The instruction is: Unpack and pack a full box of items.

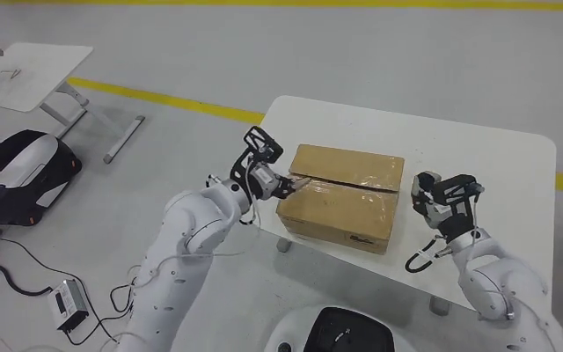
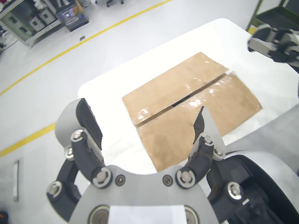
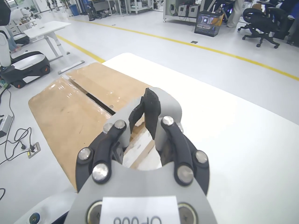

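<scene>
**While the flaps are down: both grippers staged at the box ends**

Brown cardboard box, flaps folded flat with glossy clear tape over the centre seam. It sits on the white rounded-corner tabletop, close to the robot-side edge, with the seam running left to right. No items are out, so my read is that unpacking hasn't started and the flaps come first.

Left gripper: spread wide apart, holding nothing, at the box's left end and roughly straddling the seam line. Can't tell if it touches the cardboard. That wide spread suits hooking a flap edge or bracing the box end, not pinching something thin.

Right gripper: slightly open with nothing between, hovering just beside the box's right end. Nearly closed like that it makes a narrow tip, plausibly a wedge for the seam, or it is simply parked.

Both wrist views show a dark gap along part of the seam, so the flaps may already be parted there. The tape elsewhere looks unbroken. Judgement: the gap is the entry point.

Risks as I see them:
- With the box this near the tabletop edge, a pull toward the robot could drag it off, so one arm should pin it.
- The tape may stretch rather than tear, lifting the whole box.
- The flaps look thin, so a hard wedge could crumple them.
</scene>
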